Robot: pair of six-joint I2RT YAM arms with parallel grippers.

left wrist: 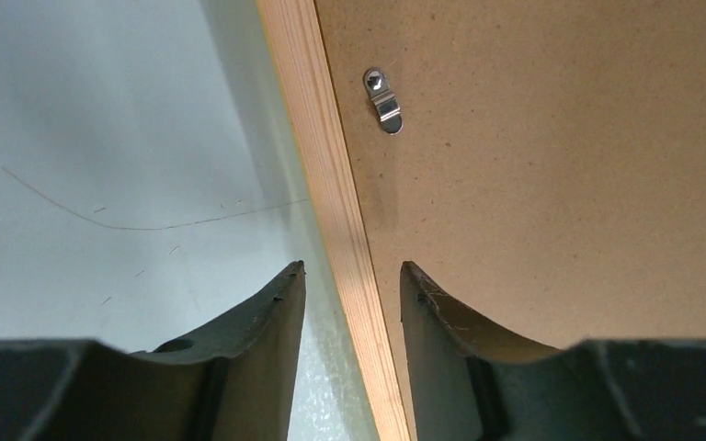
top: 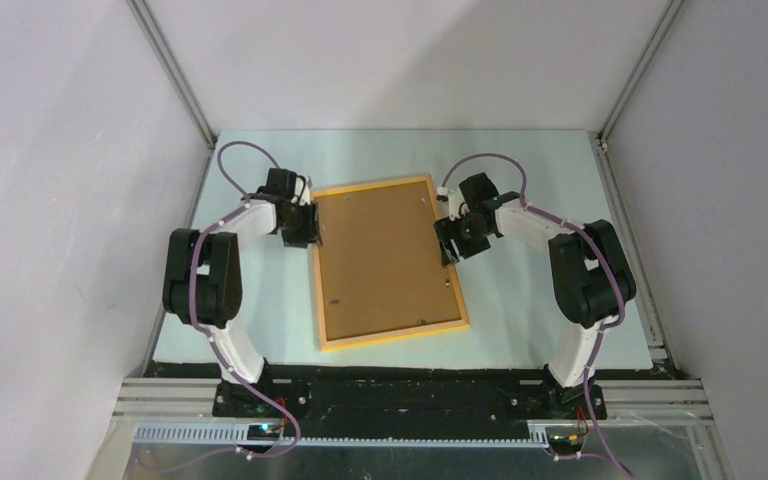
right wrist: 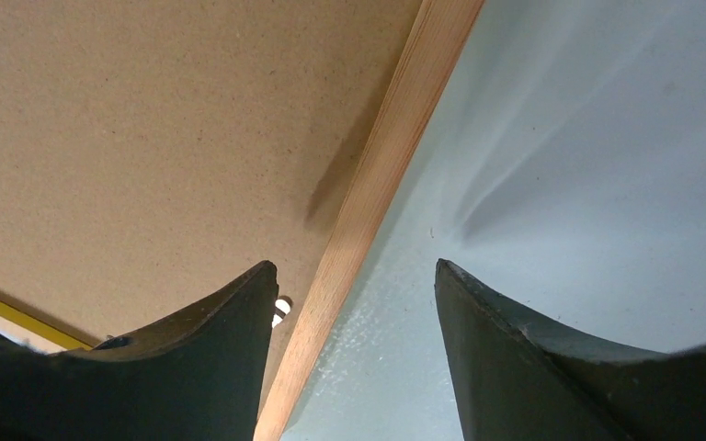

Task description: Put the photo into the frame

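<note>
The yellow-orange frame lies face down mid-table, with the brown backing board filling it. The photo is hidden. My left gripper is open and straddles the frame's left rail near the far corner. In the left wrist view the rail runs between the fingers of the gripper, one over the table and one over the board. My right gripper is open and straddles the right rail. In the right wrist view the gripper shows a gap on both sides of the rail.
A small metal turn clip sits on the board by the left rail. Another clip peeks out by my right gripper's inner finger. The pale table is enclosed by grey walls on three sides.
</note>
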